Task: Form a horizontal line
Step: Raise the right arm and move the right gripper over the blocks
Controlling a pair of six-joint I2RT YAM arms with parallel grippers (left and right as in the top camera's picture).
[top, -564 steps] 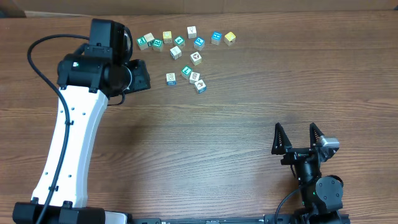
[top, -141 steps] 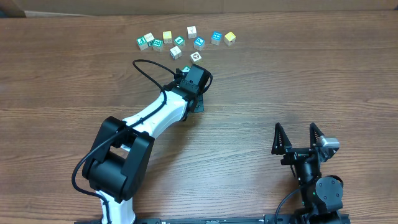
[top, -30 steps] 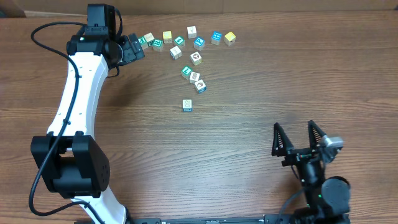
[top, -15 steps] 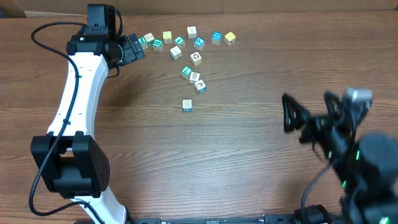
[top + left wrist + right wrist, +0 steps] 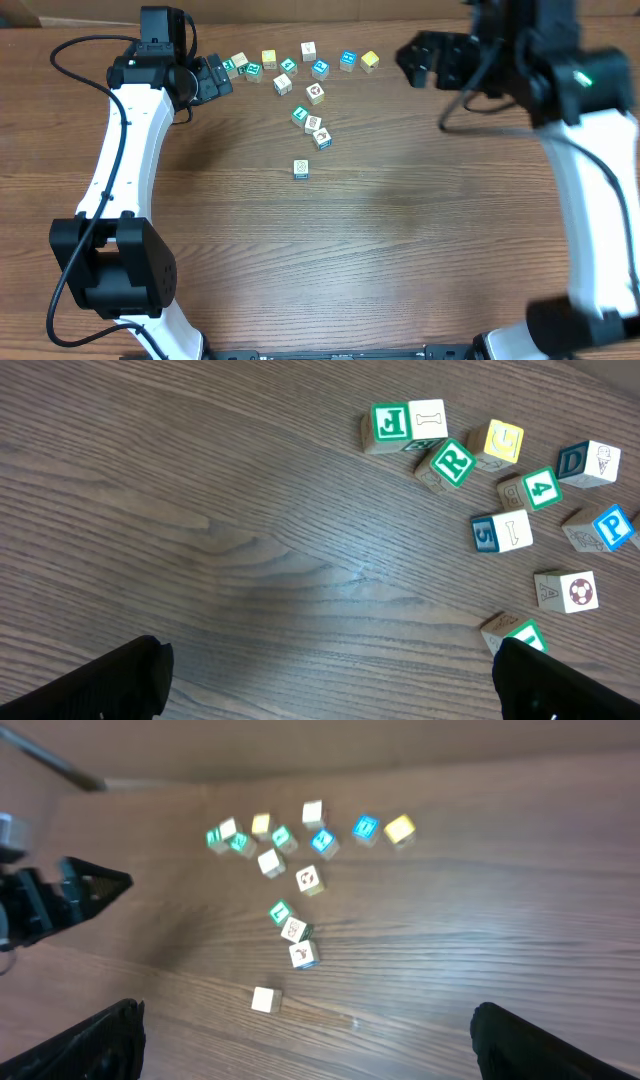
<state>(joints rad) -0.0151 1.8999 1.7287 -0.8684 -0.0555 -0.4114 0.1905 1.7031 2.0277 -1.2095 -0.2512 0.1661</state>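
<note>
left gripper (image 5: 330, 660): we see its fingers spread wide with nothing between them; it hangs at the far left, just beside the leftmost of the loose cubes (image 5: 283, 84).
right gripper (image 5: 307, 1012): its fingers are also wide apart and empty; it hangs far right of the cubes and is blurred from overhead.
line cubes: we find no level row yet. the teal-green cube (image 5: 299, 114) and two white-faced cubes (image 5: 313, 124) (image 5: 322, 138) make a short slanted string, close together, near the middle of the table (image 5: 420, 230).
fourth cube (image 5: 301, 169): white-faced, alone, nearer than the string and apart from it.
loose cubes: a ragged band along the far side, with two yellow cubes (image 5: 269, 59) (image 5: 370, 61) among them.
</note>
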